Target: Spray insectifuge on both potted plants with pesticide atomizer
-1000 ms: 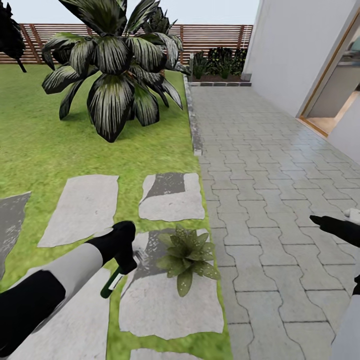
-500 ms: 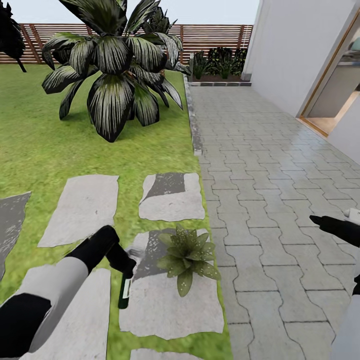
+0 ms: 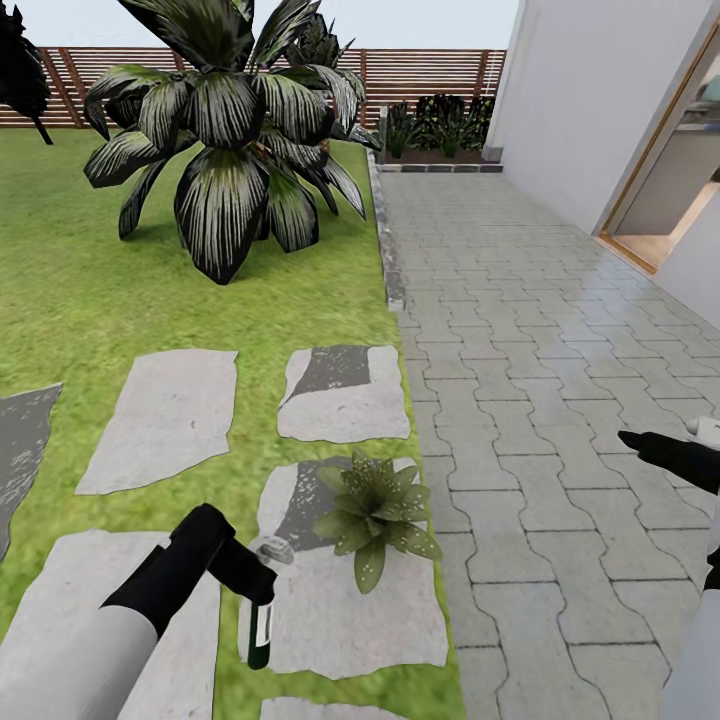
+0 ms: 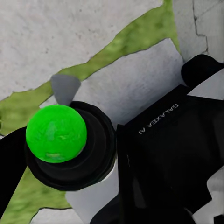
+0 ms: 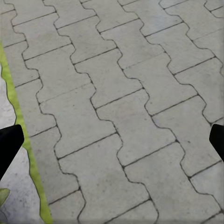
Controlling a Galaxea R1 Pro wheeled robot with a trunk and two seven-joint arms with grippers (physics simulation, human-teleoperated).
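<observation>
The left gripper point(image 3: 248, 570) has swung lower, now clamped on the pesticide atomizer point(image 3: 260, 625), which hangs upright beside the potted plant point(image 3: 375, 512). The nozzle looks off-target, so spray may miss. Right gripper point(image 3: 640, 442) spread apart.
</observation>
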